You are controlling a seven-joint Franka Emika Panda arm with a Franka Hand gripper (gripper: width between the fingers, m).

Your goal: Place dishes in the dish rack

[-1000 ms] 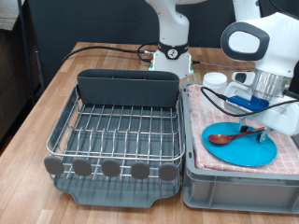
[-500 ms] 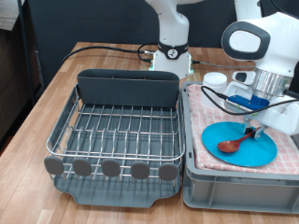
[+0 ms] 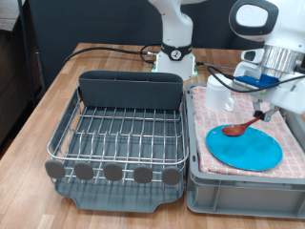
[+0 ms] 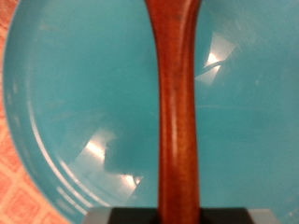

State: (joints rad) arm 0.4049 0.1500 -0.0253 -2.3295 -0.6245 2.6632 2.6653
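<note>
- The gripper [image 3: 266, 112] is closed on the wooden spoon [image 3: 244, 125] by its handle, bowl slanting down-left just above the blue plate [image 3: 245, 148].
- The dish rack [image 3: 119, 129] sits well off to the exterior view's left, nothing in it.

Even indoor light; wrist view blurred, glary.

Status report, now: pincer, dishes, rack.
Pincer shut on wooden spoon, lifted above blue plate. Plate on the checked cloth in the grey bin. Dish rack holds no dishes. Nothing between spoon and rack.
</note>
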